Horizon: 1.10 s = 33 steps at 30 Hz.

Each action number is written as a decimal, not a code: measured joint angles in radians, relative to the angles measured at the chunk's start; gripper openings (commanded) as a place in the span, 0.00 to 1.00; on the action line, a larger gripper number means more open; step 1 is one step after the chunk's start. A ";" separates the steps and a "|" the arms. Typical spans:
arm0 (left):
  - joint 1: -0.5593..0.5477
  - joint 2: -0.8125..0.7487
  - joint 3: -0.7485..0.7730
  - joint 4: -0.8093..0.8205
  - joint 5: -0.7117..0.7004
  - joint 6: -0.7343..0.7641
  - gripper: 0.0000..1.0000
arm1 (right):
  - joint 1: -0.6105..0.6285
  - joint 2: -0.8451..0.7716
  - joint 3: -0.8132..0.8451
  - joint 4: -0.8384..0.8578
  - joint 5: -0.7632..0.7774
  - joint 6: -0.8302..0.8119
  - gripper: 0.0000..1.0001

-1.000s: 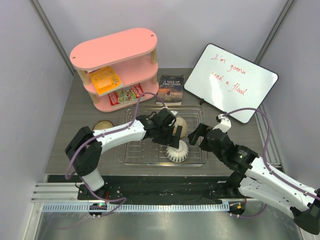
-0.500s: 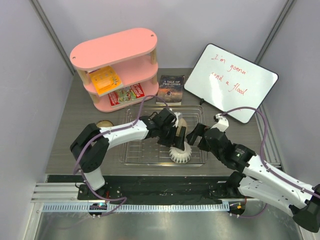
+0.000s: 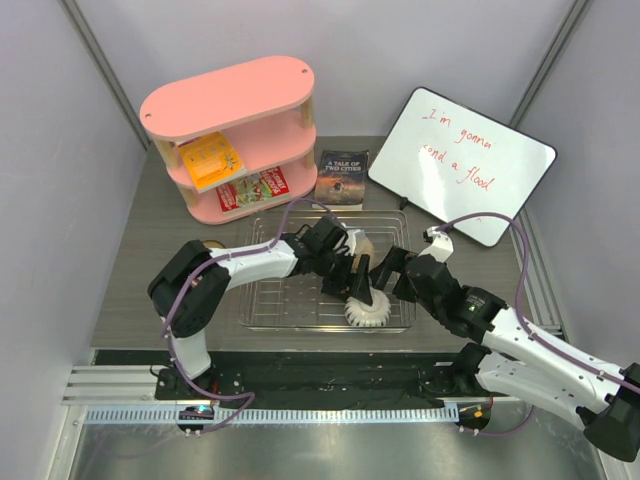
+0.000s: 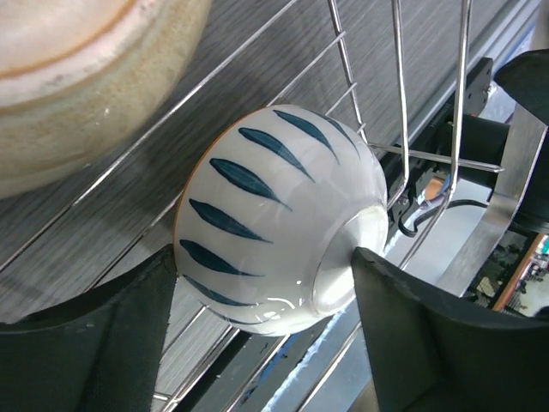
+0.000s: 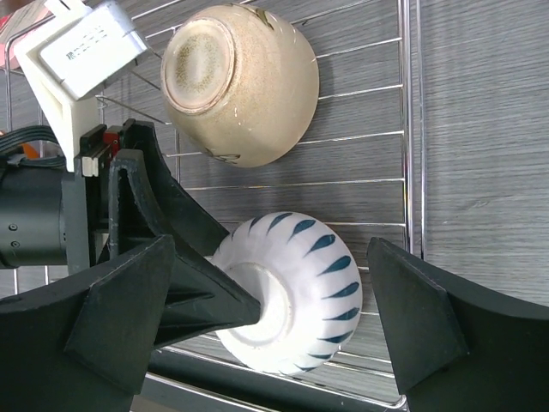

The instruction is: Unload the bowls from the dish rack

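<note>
Likely a robot lab cell, plain grey walls (image 3: 50,200), aluminium rail (image 3: 300,413), staged grey table (image 3: 140,230)

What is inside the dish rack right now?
Two bowls: a beige bowl, foot showing, and a blue-striped white bowl between the left gripper's fingers. In the top view the left arm covers part of the dish rack, so anything beneath it is unseen.

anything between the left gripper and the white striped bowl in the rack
Nothing visible does. The left gripper has its jaws on either side of the white bowl, and both appear to touch it. The beige bowl lies beside it in the dish rack, not between.
</note>
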 measured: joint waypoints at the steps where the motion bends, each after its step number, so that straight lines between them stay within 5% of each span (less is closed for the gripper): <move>1: 0.000 0.000 0.000 0.001 0.006 -0.002 0.60 | 0.000 0.000 -0.001 0.002 0.000 0.000 1.00; 10: 0.000 -0.036 0.002 0.036 0.018 -0.033 0.12 | 0.000 -0.005 -0.013 0.015 0.001 0.001 0.99; 12: 0.003 -0.043 0.003 0.021 -0.020 -0.016 0.08 | 0.000 -0.012 -0.016 0.017 0.001 0.002 1.00; 14: 0.005 -0.043 0.003 -0.005 -0.038 -0.013 0.14 | 0.000 -0.016 -0.023 0.007 0.006 0.001 1.00; 15: 0.003 -0.042 0.002 -0.019 -0.044 -0.013 0.29 | -0.003 -0.018 -0.027 0.001 0.006 0.003 1.00; 18: -0.003 -0.041 0.002 -0.039 -0.049 -0.005 0.53 | -0.004 -0.019 -0.038 -0.013 0.014 0.002 1.00; 33: -0.008 -0.045 0.016 -0.038 -0.050 -0.018 0.59 | -0.006 -0.020 -0.039 -0.032 0.012 0.002 1.00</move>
